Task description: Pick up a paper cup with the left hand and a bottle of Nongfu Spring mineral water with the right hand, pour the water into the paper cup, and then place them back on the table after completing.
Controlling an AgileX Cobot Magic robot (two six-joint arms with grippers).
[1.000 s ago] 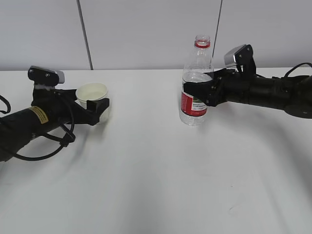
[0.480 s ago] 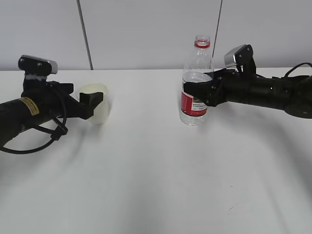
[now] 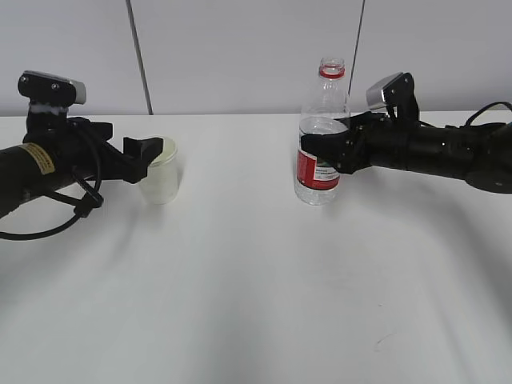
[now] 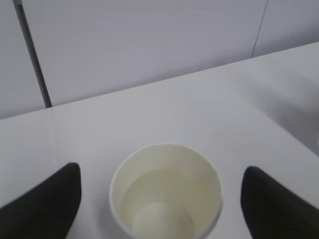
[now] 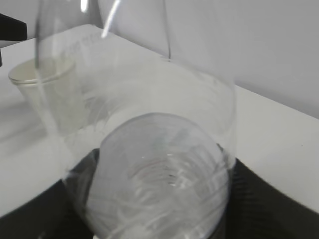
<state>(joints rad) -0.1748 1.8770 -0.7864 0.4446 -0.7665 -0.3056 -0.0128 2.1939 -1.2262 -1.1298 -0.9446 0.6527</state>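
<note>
A: On the table [image 3: 256, 304], both task items stand upright and well apart: bottle [image 3: 321, 136] at about 1 o'clock from the centre of the exterior view, paper cup [image 3: 159, 178] at about 10 o'clock. Stage?

B: Late, by my reading. The cup holds a shallow pool of clear water [image 4: 159, 206] in the left wrist view, and the bottle (cap off, red neck ring showing) is partly empty, so pouring looks done. Both items sit on the table. Left to do: the right release and both retreats.

A: Right hand [image 3: 340, 152]?

B: Jaws closed around the bottle at label height, coming in from 3 o'clock. The right wrist view shows the clear body filling the space between the dark fingers, so it is a grip, not a hover.

A: Left hand [image 3: 148, 154]?

B: Spread wide, holding nothing. In the left wrist view the fingers [image 4: 42, 204] sit at 9 and 3 o'clock of the cup, clear gaps both sides, no contact. From outside, the fingertips are level with the rim, the cup just past them.

A: Judgement: cup placed and released; bottle placed, not released.
</note>
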